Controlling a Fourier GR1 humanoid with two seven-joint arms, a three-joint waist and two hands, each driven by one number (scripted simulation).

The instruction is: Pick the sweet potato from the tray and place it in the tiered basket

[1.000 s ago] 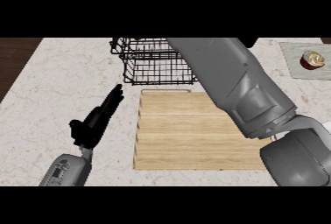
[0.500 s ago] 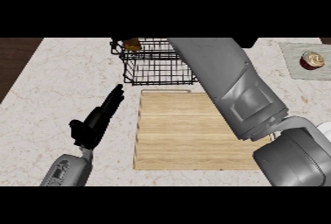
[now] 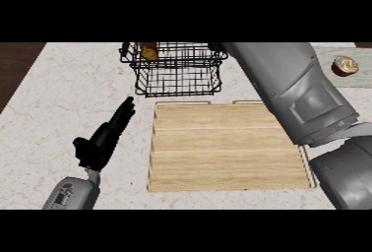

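The sweet potato (image 3: 149, 51), a small orange-brown lump, lies in the upper tier of the black wire tiered basket (image 3: 176, 74) at the back of the counter. The wooden tray (image 3: 225, 147) in front of the basket has nothing on it. My right forearm (image 3: 291, 88) runs up the right side past the basket and leaves the view at the top, so its hand is hidden. My left hand (image 3: 102, 140) rests open on the counter left of the tray, fingers straight and pointing away.
A cupcake in a red-brown cup (image 3: 345, 65) stands on a grey mat at the back right. Dark wood shows past the counter's left edge (image 3: 15, 74). Pale marble counter surrounds the tray.
My right forearm has swung to the right, uncovering more of the basket. The sweet potato now shows in the basket's top tier. The left hand has stayed put.
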